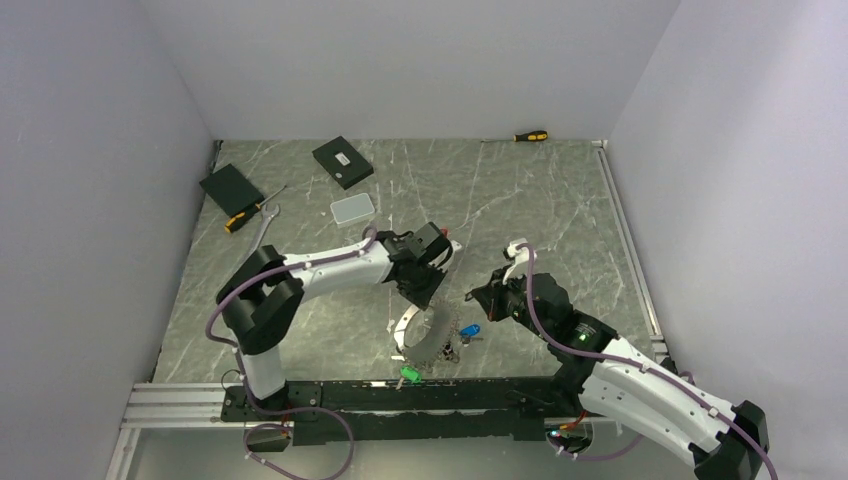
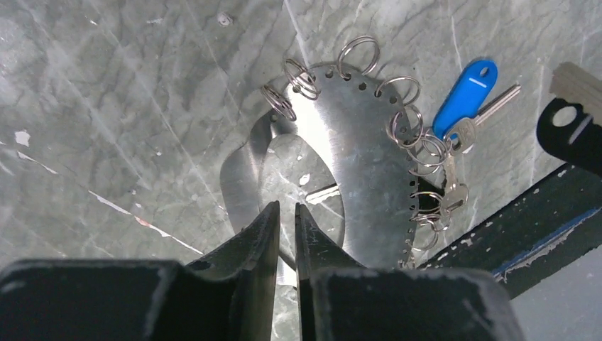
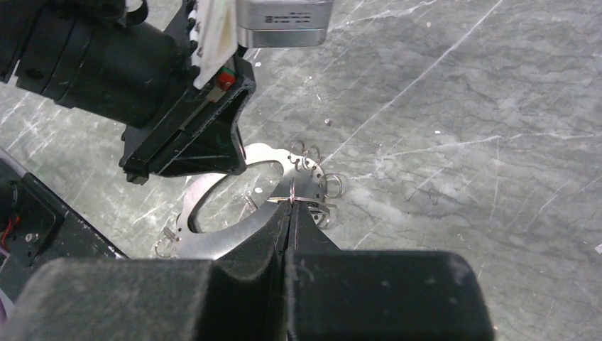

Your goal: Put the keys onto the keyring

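left gripper (image 2: 286,213) open a crack over the keyring (image 2: 369,142), right gripper (image 3: 289,202) pinched shut on a black-headed key (image 3: 309,199), blue-tag key (image 2: 465,92) beside

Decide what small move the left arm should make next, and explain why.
Probably close the left fingers on the inner edge of the keyring to steady it. They stand slightly apart right at that edge, the right fingers are shut on a black-headed key, and the blue-tagged key lies beside the keyring.
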`<state>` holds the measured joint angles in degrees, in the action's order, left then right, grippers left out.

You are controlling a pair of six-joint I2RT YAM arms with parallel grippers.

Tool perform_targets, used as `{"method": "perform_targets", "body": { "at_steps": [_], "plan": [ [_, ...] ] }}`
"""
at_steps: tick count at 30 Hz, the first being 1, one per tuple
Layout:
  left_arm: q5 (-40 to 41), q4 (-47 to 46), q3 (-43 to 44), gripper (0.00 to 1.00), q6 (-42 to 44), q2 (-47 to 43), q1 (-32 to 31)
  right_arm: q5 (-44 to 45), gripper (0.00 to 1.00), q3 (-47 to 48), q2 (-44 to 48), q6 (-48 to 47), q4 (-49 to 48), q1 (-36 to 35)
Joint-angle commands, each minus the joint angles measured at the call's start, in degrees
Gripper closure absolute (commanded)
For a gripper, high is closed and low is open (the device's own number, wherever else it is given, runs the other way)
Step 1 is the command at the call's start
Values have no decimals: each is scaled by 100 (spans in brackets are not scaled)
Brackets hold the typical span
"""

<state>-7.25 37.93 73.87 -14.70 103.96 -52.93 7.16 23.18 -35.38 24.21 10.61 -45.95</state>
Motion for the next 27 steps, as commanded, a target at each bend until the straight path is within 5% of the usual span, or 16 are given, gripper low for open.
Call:
{"method": "perform_targets", "body": {
  "at_steps": [1, 13, 27],
  "plan": [
    [531, -1159, -531, 80, -946, -496, -185, 42, 100, 7, 4, -12, -172, -10],
    [1542, -3026, -1422, 65, -1593, -658, -338, 85, 100, -15, 165, 31, -69, -12],
    [1793, -2877, -1305, 68, -1712, -577, -468, 75, 100, -41, 215, 32, -86, -16]
  ]
}}
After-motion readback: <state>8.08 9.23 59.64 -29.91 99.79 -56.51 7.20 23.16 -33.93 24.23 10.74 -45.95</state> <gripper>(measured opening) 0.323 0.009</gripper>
